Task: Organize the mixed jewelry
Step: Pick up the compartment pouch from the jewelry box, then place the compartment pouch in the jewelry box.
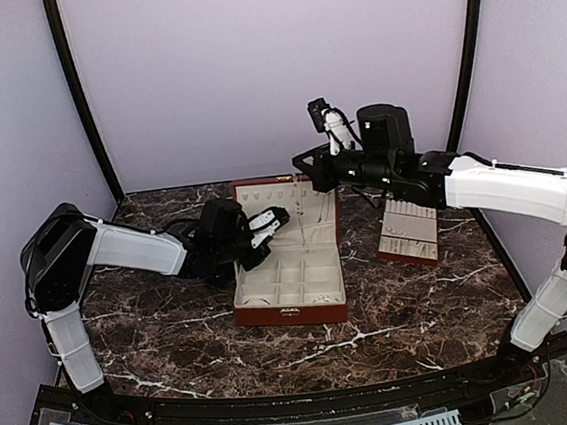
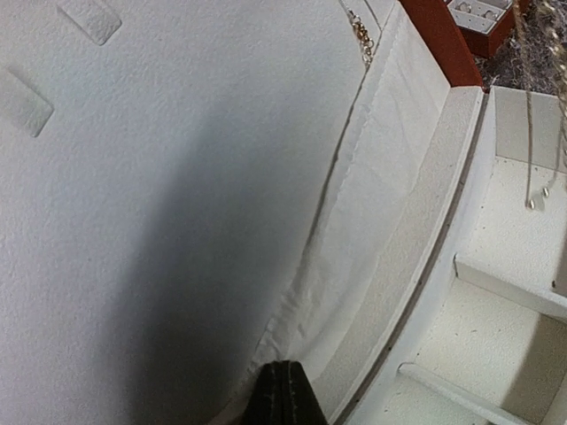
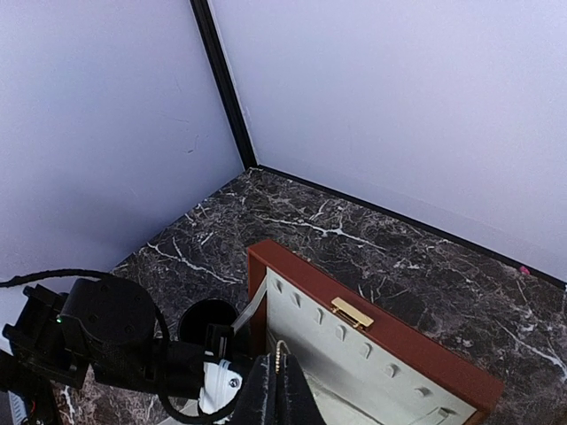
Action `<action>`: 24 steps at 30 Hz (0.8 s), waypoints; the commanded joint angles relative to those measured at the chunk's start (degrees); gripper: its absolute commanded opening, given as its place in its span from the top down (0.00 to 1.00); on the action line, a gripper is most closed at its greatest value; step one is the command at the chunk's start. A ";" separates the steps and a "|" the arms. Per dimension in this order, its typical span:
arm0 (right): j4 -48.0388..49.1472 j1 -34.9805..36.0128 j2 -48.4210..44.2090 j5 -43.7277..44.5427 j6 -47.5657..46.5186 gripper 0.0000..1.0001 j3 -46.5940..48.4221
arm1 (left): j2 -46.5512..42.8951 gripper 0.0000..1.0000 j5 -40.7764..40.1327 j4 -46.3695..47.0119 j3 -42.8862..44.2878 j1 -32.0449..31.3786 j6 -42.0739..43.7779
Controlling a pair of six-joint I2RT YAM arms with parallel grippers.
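Note:
The red-brown box (image 1: 291,312) stands open mid-table, its cream-lined lid (image 3: 381,332) upright. My right gripper (image 3: 279,385) hovers over the lid's top edge (image 1: 312,175), shut on a thin pale bead chain (image 3: 280,350) that hangs down in front of the lining (image 1: 301,221). My left gripper (image 2: 285,390) is inside the box at the lid's left side (image 1: 265,224). Its jaws are shut, pinching the edge of the lining's cloth pocket (image 2: 354,221), which puckers at the tips. Chain ends (image 2: 532,202) dangle over the compartments. More chain (image 2: 361,35) shows at the pocket's top.
A flat cream slotted tray (image 1: 408,233) lies right of the box. The dark cup (image 3: 204,323) stands left of the lid, behind my left arm (image 3: 106,328). The box's cream compartments (image 2: 496,310) sit below the lid. Booth walls ring the marble table (image 1: 175,333).

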 commanded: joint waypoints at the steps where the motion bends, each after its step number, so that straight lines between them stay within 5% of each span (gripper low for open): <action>1: 2.16 -0.25 1.63 -1.88 -1.86 1.00 3.99 | 0.25 1.00 -0.33 -2.29 -2.35 -0.77 -0.37; 24: 10.80 0.05 9.71 -3.30 -11.39 1.00 9.86 | -2.01 1.00 0.48 1.97 -7.18 -3.03 -1.52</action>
